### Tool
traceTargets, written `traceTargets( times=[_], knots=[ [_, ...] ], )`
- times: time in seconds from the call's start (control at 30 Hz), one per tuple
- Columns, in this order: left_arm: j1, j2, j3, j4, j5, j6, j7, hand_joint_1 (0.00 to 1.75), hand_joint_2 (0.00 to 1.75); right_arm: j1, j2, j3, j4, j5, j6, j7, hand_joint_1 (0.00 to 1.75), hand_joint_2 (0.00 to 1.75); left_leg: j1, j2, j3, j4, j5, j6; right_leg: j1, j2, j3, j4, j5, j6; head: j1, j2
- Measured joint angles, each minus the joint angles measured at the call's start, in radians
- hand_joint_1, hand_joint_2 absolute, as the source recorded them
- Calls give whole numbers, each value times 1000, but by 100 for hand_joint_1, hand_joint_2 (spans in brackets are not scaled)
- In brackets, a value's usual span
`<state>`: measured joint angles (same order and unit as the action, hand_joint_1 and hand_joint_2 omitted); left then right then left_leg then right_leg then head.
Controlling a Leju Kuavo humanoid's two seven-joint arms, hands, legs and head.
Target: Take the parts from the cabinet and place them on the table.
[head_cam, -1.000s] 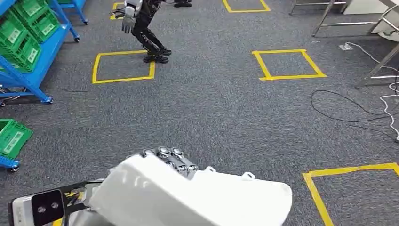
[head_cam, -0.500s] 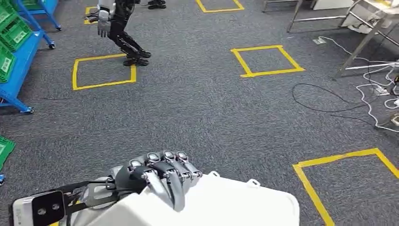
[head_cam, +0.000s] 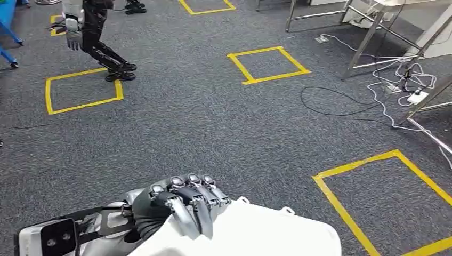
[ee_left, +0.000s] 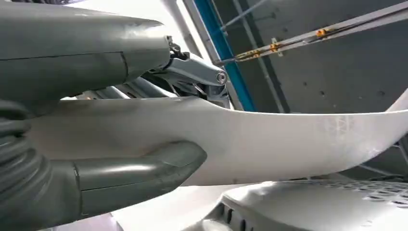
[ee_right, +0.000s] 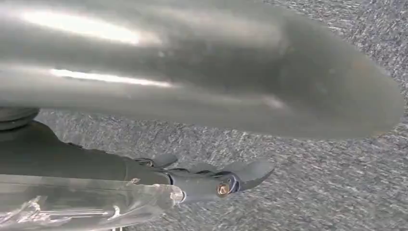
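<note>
Fingers of the left hand point(head_cam: 178, 208) are clamping over the rim of a white moulded part point(head_cam: 250, 234) at six o'clock; it is looking light, rigid and slick, best held by its edges. The right hand point(ee_right: 226, 180) is hanging empty, fingers nearly straight. Grey carpet point(head_cam: 213, 122) is showing yellow taped squares point(head_cam: 266, 64); cables point(head_cam: 373, 101) are trailing at two o'clock.

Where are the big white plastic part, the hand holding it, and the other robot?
White plastic part point(head_cam: 266, 232), head view, top surface.
Left hand point(head_cam: 178, 205), head view, knuckles over the part's edge.
Other robot point(head_cam: 96, 37), head view, legs.
</note>
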<state>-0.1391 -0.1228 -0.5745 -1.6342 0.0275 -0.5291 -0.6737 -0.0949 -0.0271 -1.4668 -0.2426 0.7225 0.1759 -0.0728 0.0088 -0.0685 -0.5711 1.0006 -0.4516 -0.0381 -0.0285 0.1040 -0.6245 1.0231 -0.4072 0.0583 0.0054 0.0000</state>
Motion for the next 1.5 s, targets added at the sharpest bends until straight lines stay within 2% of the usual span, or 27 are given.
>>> traceTargets(
  times=[0.07, 0.1, 0.13, 0.2, 0.27, 0.3, 0.37, 0.4, 0.43, 0.57, 0.6, 0.63, 0.73, 0.77, 0.83, 0.9, 0.93, 0.97, 1.1, 1.17, 1.23, 1.3, 1.33, 1.4, 1.43, 1.47, 1.5],
  knots=[
    [-1, 0, -2, 0, -1, 2, 0, 175, 175, 7, 2, 0, 0, -1, 2, -2, 0, 0, -2, 15, 2, -2, 3, 17, -4, 15, -6, -11, 6, 15, 0, 0],
    [-1, -2, -2, 0, -2, 4, 0, 175, 175, 8, 3, 0, 0, -1, 3, -3, 0, 0, 3, 28, 3, -6, 7, 24, -4, 6, -5, -6, 4, 17, 0, 0],
    [-1, -3, -3, 0, -3, 5, 0, 175, 175, 8, 5, 0, 0, -2, 3, -4, 0, 0, 2, 35, 4, -7, 6, 31, 3, -41, -18, 25, -19, 18, 10, 0],
    [1, -2, -3, 0, -3, 5, 0, 175, 175, 0, 5, 0, 0, -2, 3, -5, 0, 0, -4, 57, 4, -6, 5, 37, 4, -85, -91, 178, -101, 22, 11, 0],
    [4, 0, -5, 0, -5, 8, 0, 175, 175, -2, 10, 0, 1, -13, 4, -5, 0, 0, -9, 80, 4, -6, 3, 40, 5, -94, -150, 308, -146, 22, 12, 0],
    [6, 0, -5, 0, -9, 11, 0, 175, 175, 0, 10, -1, 1, -24, 5, -3, 0, 0, -10, 90, 6, -6, 2, 41, 5, -94, -147, 306, -135, 21, 12, 0],
    [6, 1, -7, 0, -11, 15, 0, 175, 175, 1, 11, -6, 1, -44, 10, -3, 0, 0, -11, 106, 10, -5, -2, 39, 8, -100, -72, 171, -61, 13, 12, 0],
    [6, 1, -8, 0, -13, 16, 0, 175, 175, 0, 11, -8, 1, -49, 13, -6, 0, 0, -11, 114, 15, -5, -6, 36, 11, -121, -16, 73, -23, 8, 12, 0],
    [6, 1, -8, 0, -14, 16, 0, 175, 175, -3, 11, -8, 1, -52, 16, -8, 0, 0, -15, 122, 19, -5, -9, 32, 17, -165, 17, 9, -23, 4, 12, 0],
    [5, 2, -10, 0, -18, 17, 0, 175, 175, -6, 11, -12, 1, -56, 19, -13, 0, 0, -21, 145, 21, -9, -8, 14, 23, -130, 12, 7, -16, -18, 10, 0],
    [4, 1, -11, -2, -18, 17, 0, 175, 175, -6, 11, -14, 1, -55, 18, -13, 0, 0, -20, 145, 20, -8, -15, 6, 17, -121, 17, -1, -12, -26, 10, 0],
    [3, 2, -13, -2, -18, 17, 0, 175, 175, -6, 11, -15, 1, -52, 11, -13, 0, 0, -18, 116, 16, 11, -33, -1, 14, -113, 17, -3, -10, -29, 9, 0],
    [5, 8, -15, -2, -16, 15, 0, 175, 175, -9, 11, -15, 1, -50, 7, -13, 0, 0, -15, 81, -89, 232, -146, -8, 12, -88, 13, -3, -9, -36, 7, 0],
    [6, 11, -16, -2, -16, 15, 0, 175, 175, -8, 11, -15, 1, -51, 7, -13, 0, 0, -15, 80, -122, 292, -160, -9, 12, -77, 12, -3, -9, -36, 7, 0],
    [5, 15, -16, -2, -16, 14, 0, 175, 175, -7, 11, -15, 1, -52, 7, -13, 0, 0, -13, 79, -120, 275, -118, -10, 10, -57, 13, -2, -8, -34, 7, 0],
    [5, 16, -16, -2, -16, 14, 0, 175, 175, -9, 11, -15, 1, -51, 7, -13, 0, 0, -6, 62, -48, 124, -24, -12, 5, -32, 15, -2, -6, -27, 7, 0],
    [5, 16, -16, -2, -16, 14, 0, 175, 175, -9, 11, -15, 1, -51, 7, -13, 0, 0, 1, 29, -12, 51, 6, -15, 4, -23, 14, -2, -5, -22, 7, 0],
    [5, 17, -16, -2, -16, 14, 0, 175, 175, -10, 10, -15, 1, -52, 7, -13, 0, 0, 4, 8, -1, 21, 4, -15, 8, -17, 11, 2, -6, -16, 6, 0],
    [3, 16, -17, -2, -15, 13, 0, 175, 175, 4, 8, -15, 1, -53, 5, -13, 0, 0, 4, 30, 5, -4, -1, 19, 0, 10, -9, -7, 7, 11, 4, 0],
    [2, 15, -18, -3, -13, 12, 0, 175, 175, 1, 9, -15, 1, -51, 3, -13, 0, 0, 1, 46, 7, -5, -1, 33, 7, -78, -33, 54, -34, 15, 16, 0],
    [2, 16, -18, -3, -10, 10, 0, 175, 175, -8, 8, -15, 1, -53, 4, -15, 0, 0, -3, 69, 7, -5, -3, 36, 7, -93, -109, 215, -112, 18, 15, 0],
    [2, 16, -18, -2, -7, 7, 1, 175, 175, -8, 9, -15, 1, -55, 7, -16, 0, 0, -6, 89, 8, -5, -5, 39, 7, -94, -154, 314, -138, 17, 15, 0],
    [1, 16, -18, -2, -6, 5, 1, 175, 175, -6, 9, -15, 1, -57, 10, -16, 0, 0, -7, 96, 9, -5, -5, 39, 7, -94, -143, 295, -119, 15, 15, 0],
    [-2, 15, -18, -2, -2, 4, 1, 175, 175, -6, 9, -15, 1, -61, 13, -16, 0, 0, -7, 113, 16, -5, -10, 36, 9, -104, -60, 140, -40, 9, 15, 0],
    [-4, 14, -19, -2, 0, 4, 1, 175, 175, -7, 9, -15, 1, -63, 14, -16, 0, 0, -8, 121, 21, -5, -14, 32, 12, -136, -8, 50, -5, 5, 15, 0],
    [-5, 14, -19, -3, 0, 4, 1, 175, 175, -12, 9, -15, 1, -64, 15, -16, 0, 0, -15, 127, 23, -3, -19, 25, 23, -169, 11, 12, -19, 4, 16, 0],
    [-6, 15, -19, -3, 0, 4, 1, 175, 175, -17, 10, -15, 1, -66, 16, -16, 0, 0, -19, 133, 23, -1, -21, 21, 21, -154, 13, 8, -14, -7, 11, 0]
  ],
)
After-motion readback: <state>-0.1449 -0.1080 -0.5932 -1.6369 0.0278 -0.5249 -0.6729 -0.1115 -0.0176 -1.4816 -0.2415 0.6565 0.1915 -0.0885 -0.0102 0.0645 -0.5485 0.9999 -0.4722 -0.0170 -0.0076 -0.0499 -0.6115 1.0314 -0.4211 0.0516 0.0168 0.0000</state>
